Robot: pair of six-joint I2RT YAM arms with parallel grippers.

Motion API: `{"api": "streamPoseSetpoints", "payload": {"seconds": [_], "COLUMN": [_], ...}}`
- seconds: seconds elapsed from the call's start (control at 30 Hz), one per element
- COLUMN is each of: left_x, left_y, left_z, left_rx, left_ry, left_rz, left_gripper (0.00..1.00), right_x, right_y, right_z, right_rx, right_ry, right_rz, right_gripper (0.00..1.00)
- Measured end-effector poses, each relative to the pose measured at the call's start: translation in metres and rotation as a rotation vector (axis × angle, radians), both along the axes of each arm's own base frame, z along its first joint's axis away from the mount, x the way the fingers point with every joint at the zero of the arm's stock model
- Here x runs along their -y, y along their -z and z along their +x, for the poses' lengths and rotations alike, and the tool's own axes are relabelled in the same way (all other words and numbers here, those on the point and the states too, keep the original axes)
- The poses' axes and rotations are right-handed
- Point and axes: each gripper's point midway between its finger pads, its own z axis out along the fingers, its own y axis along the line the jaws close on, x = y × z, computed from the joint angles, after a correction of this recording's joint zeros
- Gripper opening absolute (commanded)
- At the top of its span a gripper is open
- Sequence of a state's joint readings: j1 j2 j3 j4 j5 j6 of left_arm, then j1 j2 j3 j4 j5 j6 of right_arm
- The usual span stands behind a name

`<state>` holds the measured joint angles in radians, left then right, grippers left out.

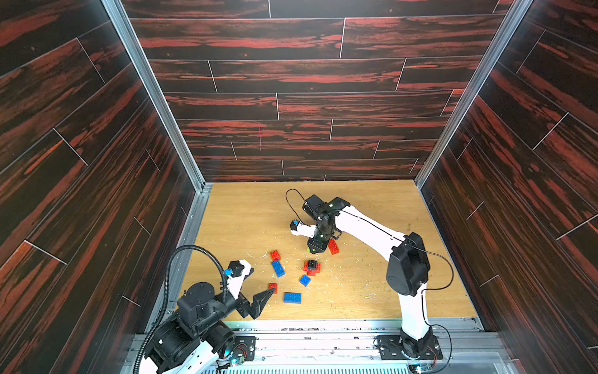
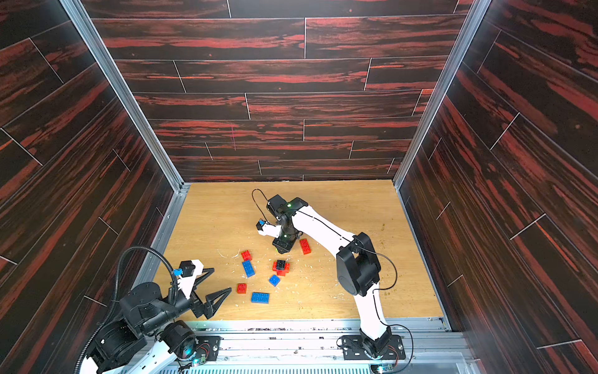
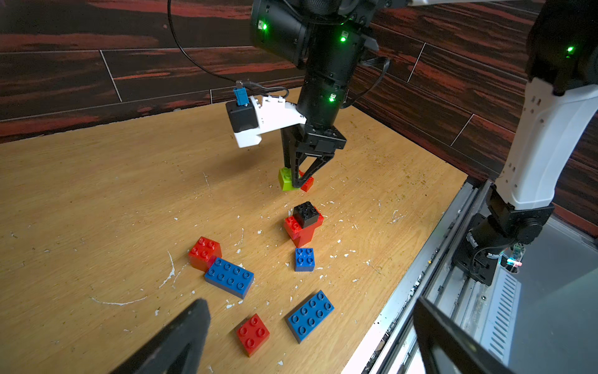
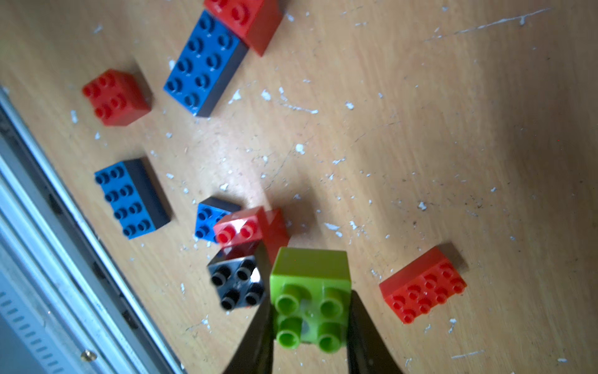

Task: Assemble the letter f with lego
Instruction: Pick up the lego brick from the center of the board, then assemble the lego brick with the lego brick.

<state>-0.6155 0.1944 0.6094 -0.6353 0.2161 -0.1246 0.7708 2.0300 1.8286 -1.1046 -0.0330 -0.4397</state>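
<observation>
The lime green brick (image 4: 310, 291) sits studs-up, clamped by its flat sides in my right fingers (image 4: 365, 336), just beside the red-and-black stack (image 4: 246, 226) on the table (image 4: 453, 129). I'd keep it level and square its studs before pressing — a skewed grip would jam. My left fingers (image 3: 174, 340) hang spread, empty. The brick is clear of the table.

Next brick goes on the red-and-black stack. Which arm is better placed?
Right, I'd say. The right gripper is shut on the lime green brick, close to the red-and-black stack. The left gripper is open and empty, farther off.
</observation>
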Motion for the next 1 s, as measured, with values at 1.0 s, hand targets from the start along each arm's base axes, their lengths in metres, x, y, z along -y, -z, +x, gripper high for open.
{"api": "streamPoseSetpoints", "payload": {"seconds": [1.0], "left_x": [0.0], "left_y": [0.0], "left_z": [0.0], "left_rx": [0.0], "left_ry": [0.0], "left_rz": [0.0], "left_gripper": [1.0], "right_x": [0.001], "right_y": [0.009], "right_z": [-0.038], "right_rx": [0.038], "right_ry": [-0.207], "right_rz": [-0.003], "right_gripper": [0.15]}}
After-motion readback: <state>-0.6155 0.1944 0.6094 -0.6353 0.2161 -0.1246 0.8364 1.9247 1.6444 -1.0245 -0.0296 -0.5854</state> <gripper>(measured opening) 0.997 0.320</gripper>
